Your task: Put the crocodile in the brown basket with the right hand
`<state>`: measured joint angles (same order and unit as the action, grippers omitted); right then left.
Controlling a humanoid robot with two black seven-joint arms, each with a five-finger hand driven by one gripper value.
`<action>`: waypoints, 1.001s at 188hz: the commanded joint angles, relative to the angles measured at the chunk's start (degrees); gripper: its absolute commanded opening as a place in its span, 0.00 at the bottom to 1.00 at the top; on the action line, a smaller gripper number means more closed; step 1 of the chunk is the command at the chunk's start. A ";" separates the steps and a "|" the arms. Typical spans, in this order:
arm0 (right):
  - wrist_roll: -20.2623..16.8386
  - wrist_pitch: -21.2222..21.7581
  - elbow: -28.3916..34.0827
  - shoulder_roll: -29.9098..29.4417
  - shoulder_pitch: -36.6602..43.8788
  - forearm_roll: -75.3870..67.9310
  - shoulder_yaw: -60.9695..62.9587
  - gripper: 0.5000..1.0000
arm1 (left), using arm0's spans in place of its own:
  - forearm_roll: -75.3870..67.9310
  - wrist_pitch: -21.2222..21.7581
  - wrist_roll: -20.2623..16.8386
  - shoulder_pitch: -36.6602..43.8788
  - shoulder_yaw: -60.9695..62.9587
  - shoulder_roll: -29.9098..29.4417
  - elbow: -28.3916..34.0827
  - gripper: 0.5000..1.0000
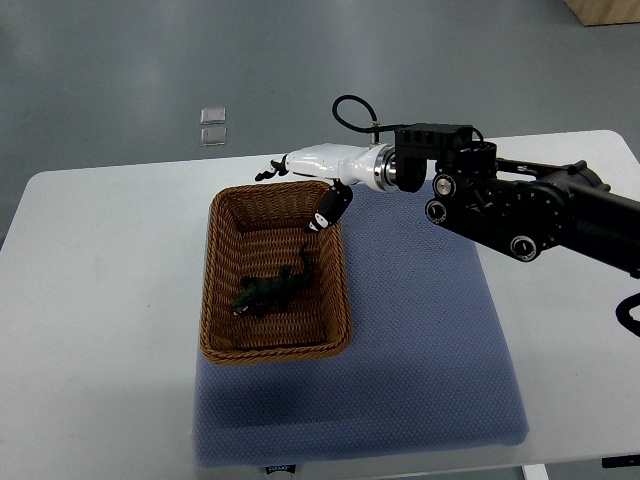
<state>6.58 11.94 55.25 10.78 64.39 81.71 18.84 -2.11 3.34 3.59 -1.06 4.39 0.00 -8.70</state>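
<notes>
White table (100, 260), grey floor beyond.

- **Crocodile** (272, 288): dark green-black toy with a long body, its tail towards the far right. It lies flat on the floor of the brown basket (214, 300), and no hand touches it.
- **Basket:** woven and rectangular, straddling the left edge of a blue mat (420, 350).
- **Right hand** (318, 170): above the basket's far rim, fingers (333, 205) apart and holding nothing.
- **Step, by judgement:** placement appears complete.
- **Next move:** lift the hand clear without catching the rim.

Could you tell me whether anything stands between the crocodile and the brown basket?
Nothing visible does: the crocodile already lies inside the brown basket, with the right hand open above its far rim.
</notes>
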 commanded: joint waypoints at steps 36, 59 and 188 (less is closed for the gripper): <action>0.01 -0.34 -3.74 1.43 -8.49 -17.45 18.86 0.81 | 0.00 0.00 0.01 0.00 -0.09 0.00 0.00 1.00; 0.01 -0.60 -6.20 1.17 -12.27 -26.16 26.69 0.81 | 0.00 0.00 -0.08 0.00 -0.09 0.00 0.00 1.00; 9.68 -7.55 -17.98 -2.79 -24.40 -56.22 40.23 0.81 | 0.00 0.00 0.01 0.00 -0.09 0.00 0.00 1.00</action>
<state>15.17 4.46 39.60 9.09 40.89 28.29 57.76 -2.11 3.34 3.59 -1.05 4.30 0.00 -8.70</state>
